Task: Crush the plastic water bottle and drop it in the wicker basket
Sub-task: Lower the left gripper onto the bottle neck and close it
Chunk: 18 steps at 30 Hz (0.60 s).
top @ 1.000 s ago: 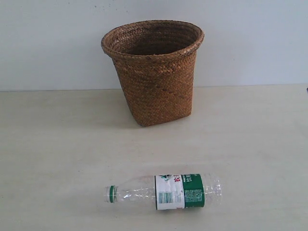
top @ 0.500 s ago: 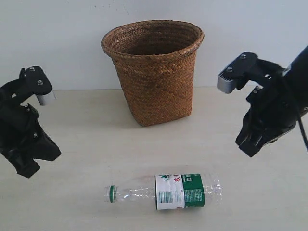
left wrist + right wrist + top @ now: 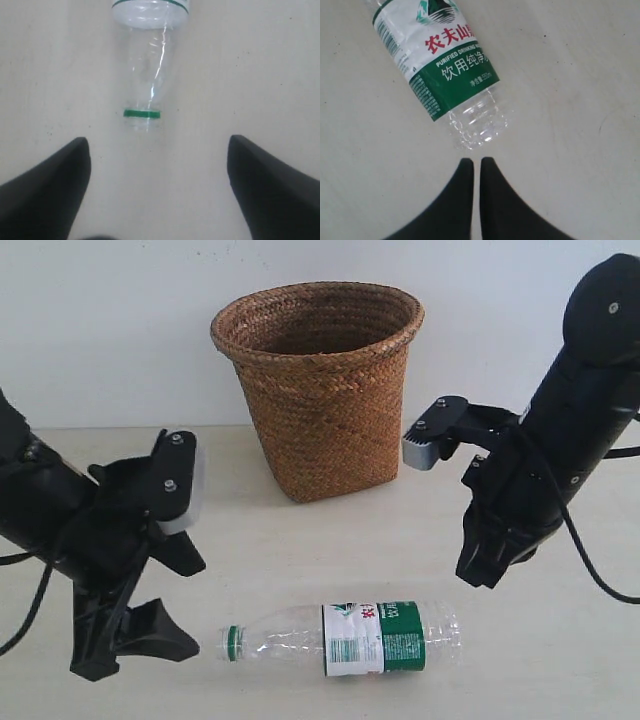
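Crushing the plastic water bottle (image 3: pixel 340 638) endwise, centre wide-open left gripper (image 3: pixel 158 144) on its cap (image 3: pixel 232 642), closed right gripper (image 3: pixel 476 162) behind its base (image 3: pixel 477 127).

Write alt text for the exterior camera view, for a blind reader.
A clear plastic water bottle lies uncrushed on its side on a pale table. The black left gripper is open by its green cap, and the black right gripper is shut near its base. A wicker basket stands upright behind.
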Each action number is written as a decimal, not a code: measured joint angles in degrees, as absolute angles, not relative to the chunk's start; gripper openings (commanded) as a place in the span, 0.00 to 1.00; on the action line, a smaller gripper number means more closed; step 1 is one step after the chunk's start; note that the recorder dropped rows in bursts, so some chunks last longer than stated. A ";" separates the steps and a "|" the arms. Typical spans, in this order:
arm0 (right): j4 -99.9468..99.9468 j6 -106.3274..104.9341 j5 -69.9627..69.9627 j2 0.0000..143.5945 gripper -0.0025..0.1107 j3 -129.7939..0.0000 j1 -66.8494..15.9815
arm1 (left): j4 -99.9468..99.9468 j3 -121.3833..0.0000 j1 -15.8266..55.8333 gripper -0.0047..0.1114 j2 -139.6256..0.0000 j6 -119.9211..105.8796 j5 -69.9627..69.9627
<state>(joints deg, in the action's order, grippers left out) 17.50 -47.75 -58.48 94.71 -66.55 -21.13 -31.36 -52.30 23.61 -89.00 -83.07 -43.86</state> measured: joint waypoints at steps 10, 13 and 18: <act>21.99 -48.07 -55.95 94.71 0.02 -66.66 -21.13 | -31.48 -52.79 28.07 0.65 -97.05 -90.74 -38.07; 22.08 -48.21 -55.84 94.71 0.02 -66.66 -21.13 | -31.70 -53.97 28.29 0.65 -99.51 -91.15 -37.65; 22.48 -48.21 -55.73 94.71 0.02 -66.66 -21.13 | -32.09 -55.94 29.10 0.63 -104.51 -91.15 -35.46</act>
